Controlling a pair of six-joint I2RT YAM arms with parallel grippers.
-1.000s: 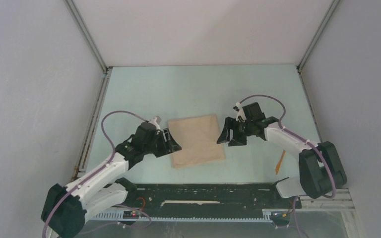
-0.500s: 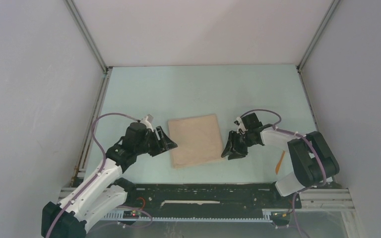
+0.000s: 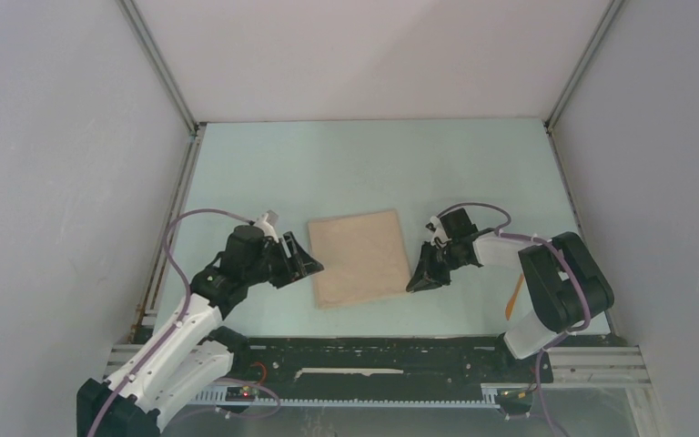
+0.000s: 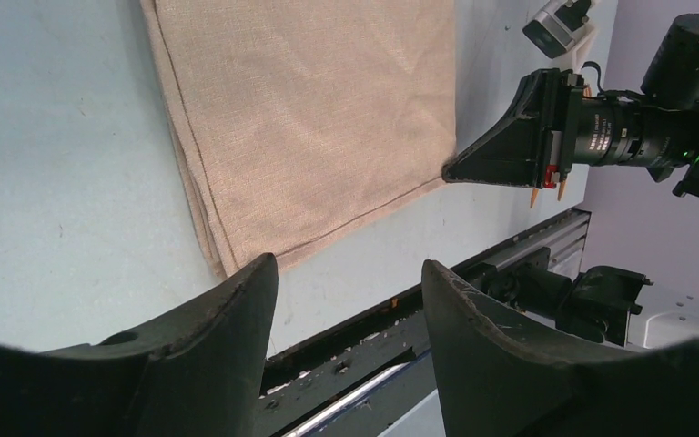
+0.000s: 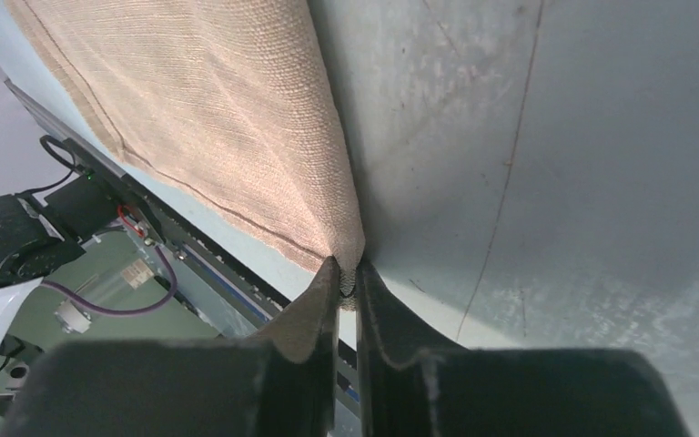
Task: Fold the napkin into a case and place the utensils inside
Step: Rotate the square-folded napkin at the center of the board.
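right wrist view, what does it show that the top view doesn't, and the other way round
Only the right wrist view shows the right gripper pinched shut on the napkin corner. Only the top view shows the left gripper beside the napkin's left edge and an orange stick at the near right of the table. Both show the napkin on the table.

Diffuse overhead light is filling all views, shadows are falling soft; near fingers (image 5: 387,332) are blurring in right wrist, table (image 5: 555,109) is glaring mildly
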